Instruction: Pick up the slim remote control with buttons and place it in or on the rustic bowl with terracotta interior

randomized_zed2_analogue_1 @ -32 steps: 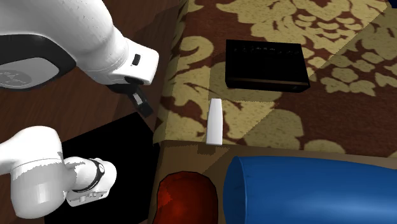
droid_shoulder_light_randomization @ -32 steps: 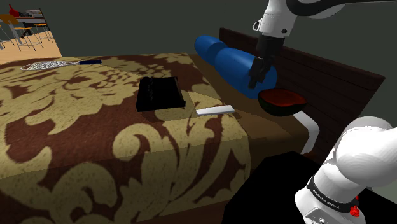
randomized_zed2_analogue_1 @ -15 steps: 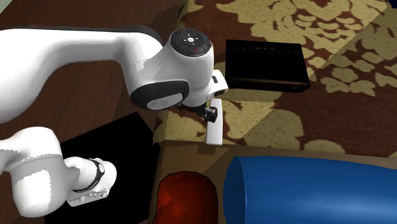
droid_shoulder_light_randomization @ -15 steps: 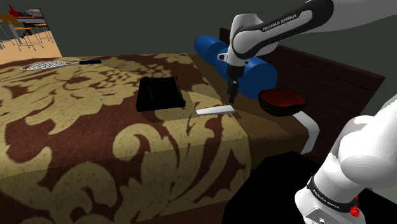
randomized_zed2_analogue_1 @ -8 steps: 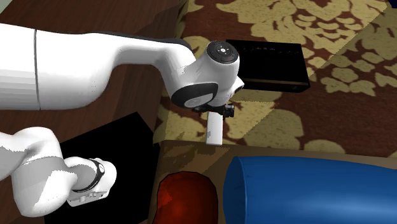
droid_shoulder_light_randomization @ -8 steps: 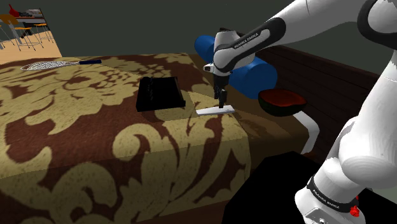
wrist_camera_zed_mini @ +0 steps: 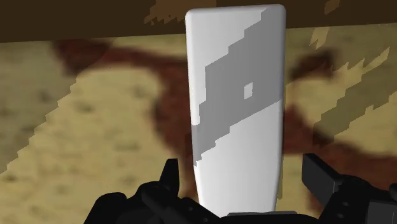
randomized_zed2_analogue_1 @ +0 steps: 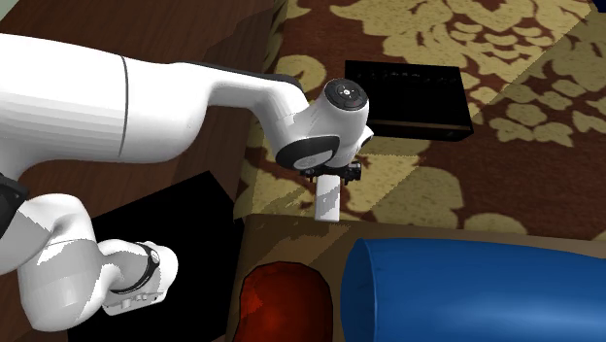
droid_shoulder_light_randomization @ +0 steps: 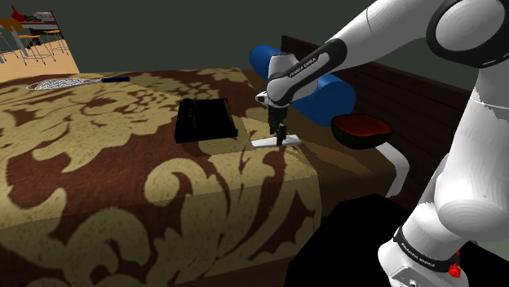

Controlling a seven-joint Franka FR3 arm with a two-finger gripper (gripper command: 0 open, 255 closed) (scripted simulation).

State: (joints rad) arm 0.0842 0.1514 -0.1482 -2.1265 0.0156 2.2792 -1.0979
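A slim white remote [droid_shoulder_light_randomization: 267, 142] lies flat on the brown and gold patterned bedspread [droid_shoulder_light_randomization: 122, 179], near the bed's edge. My gripper [droid_shoulder_light_randomization: 279, 138] is down over it and open. In the wrist view the remote [wrist_camera_zed_mini: 235, 108] runs lengthwise between the two black fingers [wrist_camera_zed_mini: 321, 179], which stand apart with a small gap on each side. From the second exterior view the hand covers the remote's [randomized_zed2_analogue_1: 327, 202] far end. The bowl [droid_shoulder_light_randomization: 363, 130], dark outside and red inside, sits just past the bedspread's edge, to the shoulder view's right of the remote, and its red interior [randomized_zed2_analogue_1: 284, 301] faces up.
A black box [droid_shoulder_light_randomization: 205, 120] lies on the bedspread beside the remote. A blue bolster [droid_shoulder_light_randomization: 326, 90] rests against the brown headboard [droid_shoulder_light_randomization: 424, 98] behind the bowl. A racket [droid_shoulder_light_randomization: 65, 82] lies at the far side of the bed. The black stand [droid_shoulder_light_randomization: 343, 253] is at the lower right.
The arm swung from beside the bed's near edge over to the remote and lowered until its open fingers straddle it. The remote has stayed put.
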